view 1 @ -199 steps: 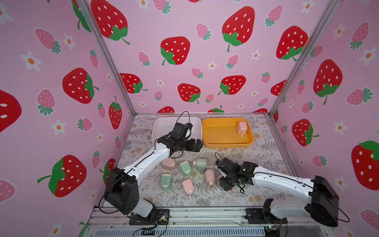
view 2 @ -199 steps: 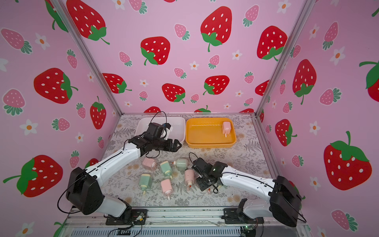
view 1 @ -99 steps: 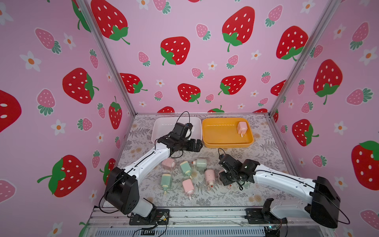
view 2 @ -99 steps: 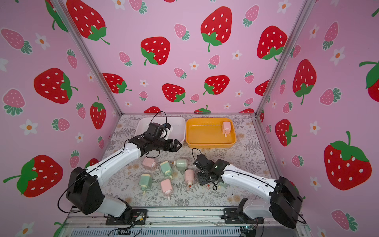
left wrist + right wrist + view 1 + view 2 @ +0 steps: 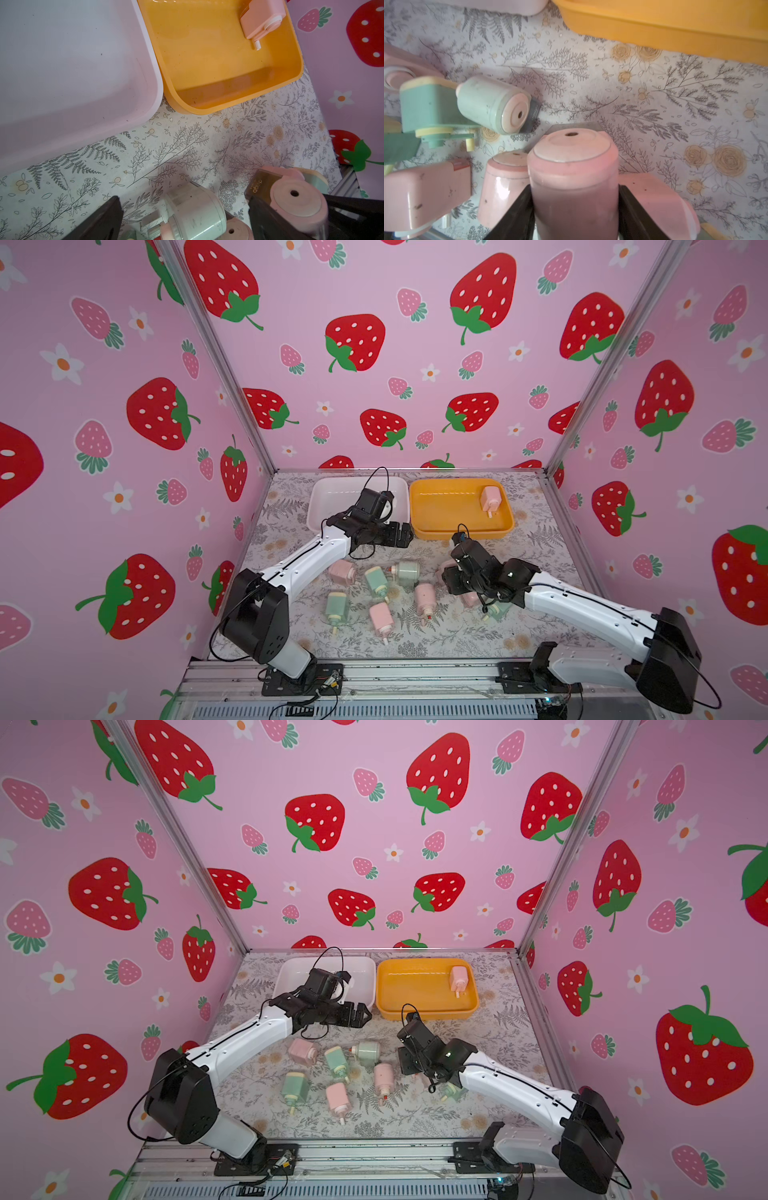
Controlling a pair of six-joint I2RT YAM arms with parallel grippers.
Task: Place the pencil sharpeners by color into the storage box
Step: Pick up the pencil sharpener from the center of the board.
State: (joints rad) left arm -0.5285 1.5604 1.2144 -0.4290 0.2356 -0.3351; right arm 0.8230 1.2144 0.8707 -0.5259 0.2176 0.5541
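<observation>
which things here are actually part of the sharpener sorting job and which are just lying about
Job:
- pale pink plastic sharpener, held in the right gripper
- second pale pink sharpener, in the orange plastic tray
- white plastic tray
- loose pink sharpeners
- loose mint green sharpeners

Just there:
- floral table cover
- strawberry-print pink walls

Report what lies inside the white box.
No sharpener shows in the white box; its visible floor is bare. In both top views the left arm covers its near right part, but the left wrist view shows that corner bare too.
</observation>
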